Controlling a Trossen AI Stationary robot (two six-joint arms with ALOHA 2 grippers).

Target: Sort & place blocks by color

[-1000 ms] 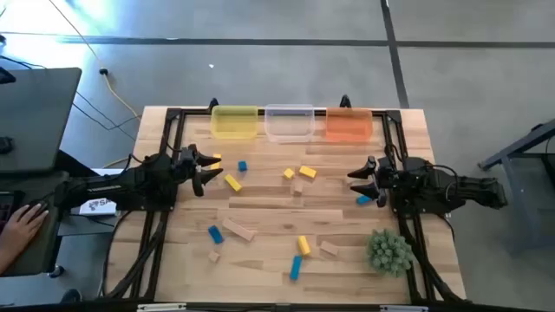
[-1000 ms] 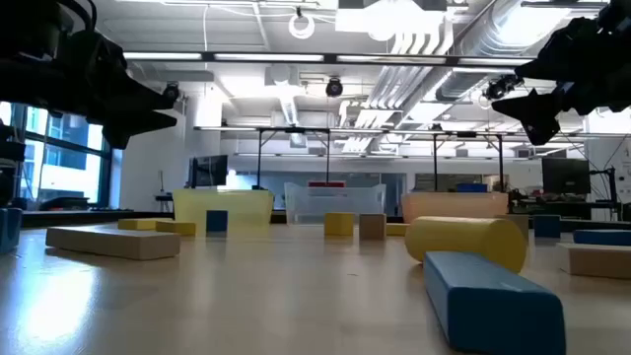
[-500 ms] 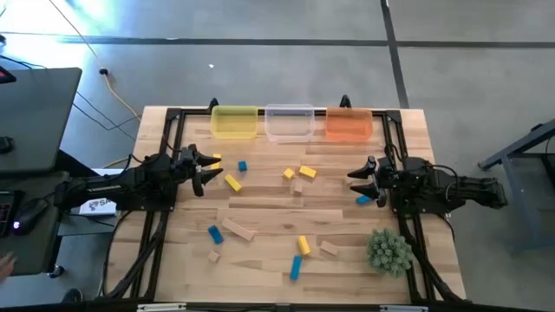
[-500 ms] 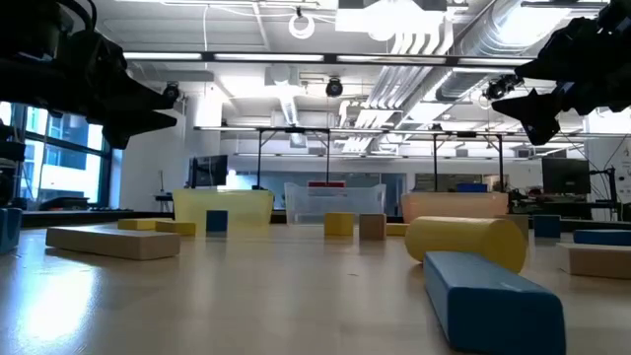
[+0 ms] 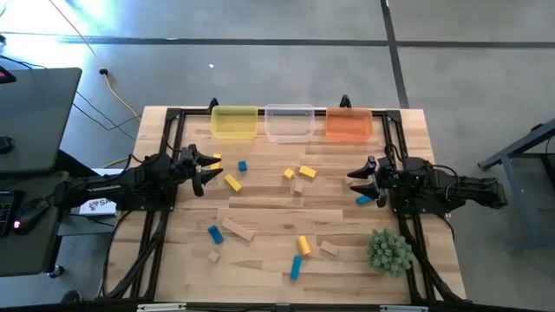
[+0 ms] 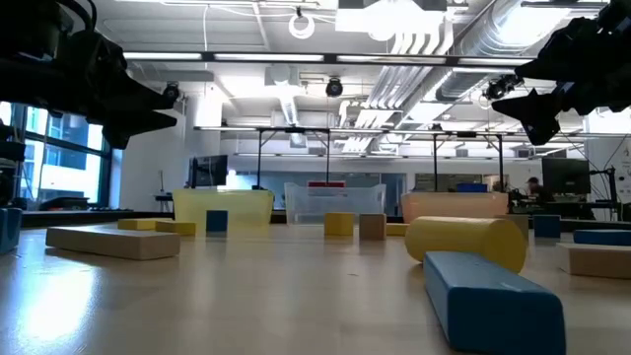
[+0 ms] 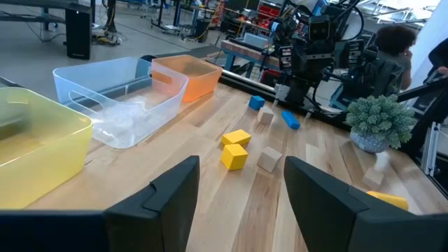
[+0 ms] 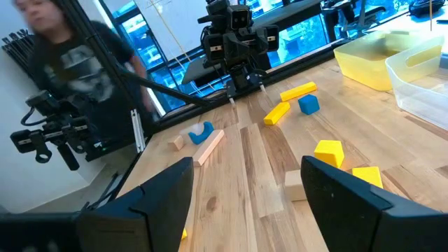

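Sorting not begun, by my read: yellow bin [image 5: 234, 122] holds no block. Blocks [image 5: 300, 176] scattered on table [image 5: 269, 212] below bins. My left gripper [image 5: 206, 168], right gripper [image 5: 360, 178] both spread, empty, flanking the scatter.

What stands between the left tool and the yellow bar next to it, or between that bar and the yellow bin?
Nothing visible. The left tool hovers open beside the yellow bar, with bare table between. Toward the yellow bin, the blue cube sits slightly aside, not in the path.
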